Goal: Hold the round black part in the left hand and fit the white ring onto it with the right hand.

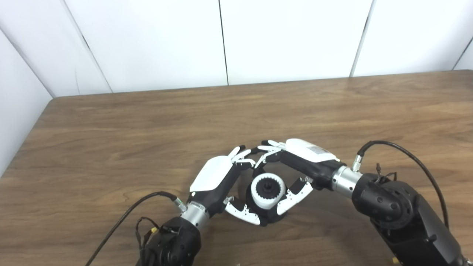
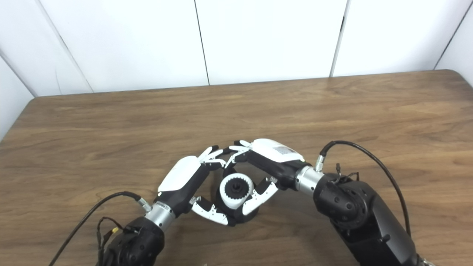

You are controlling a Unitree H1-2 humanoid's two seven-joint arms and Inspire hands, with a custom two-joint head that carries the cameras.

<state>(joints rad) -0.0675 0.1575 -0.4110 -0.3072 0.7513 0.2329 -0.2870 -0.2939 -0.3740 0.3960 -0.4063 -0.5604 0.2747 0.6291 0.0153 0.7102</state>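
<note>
**Both hands cupped around the ringed black part, low on the bench**

A brown wood-grain bench fills the view, its far edge meeting a wall of plain white panels split by thin dark seams. The bench's rounded far-left corner shows in both eye views; its far-right corner shows only in the right eye view.

Near the bench's front edge, the left hand and right hand curve toward each other and enclose the round black part. The white ring sits around the part's upper portion, and a toothed black hub shows through the ring's opening. The opening faces up and slightly toward the cameras, so the part's axis stands nearly upright; the piece is round, with no clear long side.

The left hand's fingers arch over the far side while its thumb reaches under the near side by the black base. The right hand's fingers meet them at the back, its thumb lying against the ring's right flank. Whether either hand actually presses on the part or ring cannot be told. The part's lower body is mostly hidden by thumbs and shadow, and both forearms are cut off by the bottom edge.
</note>
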